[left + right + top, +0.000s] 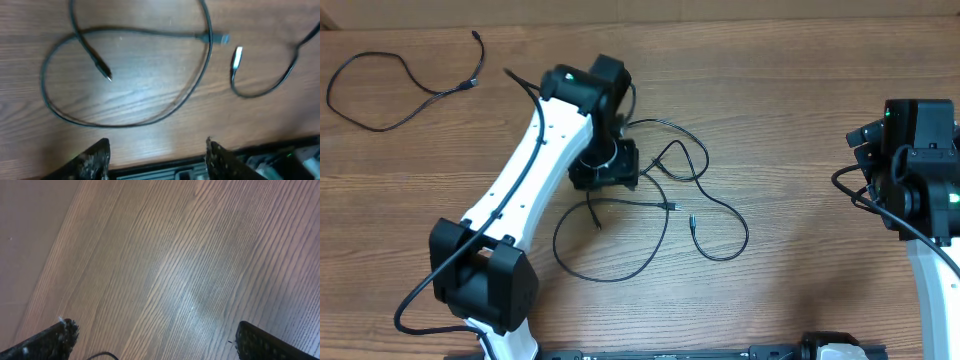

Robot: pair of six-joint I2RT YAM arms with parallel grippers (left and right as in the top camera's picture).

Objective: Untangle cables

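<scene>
Left claw (156, 159) spread over the overlapping cables (668, 203) at mid-table.

Its jaws stand apart, empty. Just ahead on the table (150, 75) lies a wide cable loop (120, 125), its long axis crossways to the jaws, with plug ends (236, 56) beyond. Farther off, one cable (425, 92) lies alone. The right claw (155, 330), spread and empty, sits well away, so the left arm is nearer.

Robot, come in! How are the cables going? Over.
Left gripper open, empty, over two crossed cables. Right gripper open, empty, aside. Third cable apart, far left. No obstacles seen.
</scene>
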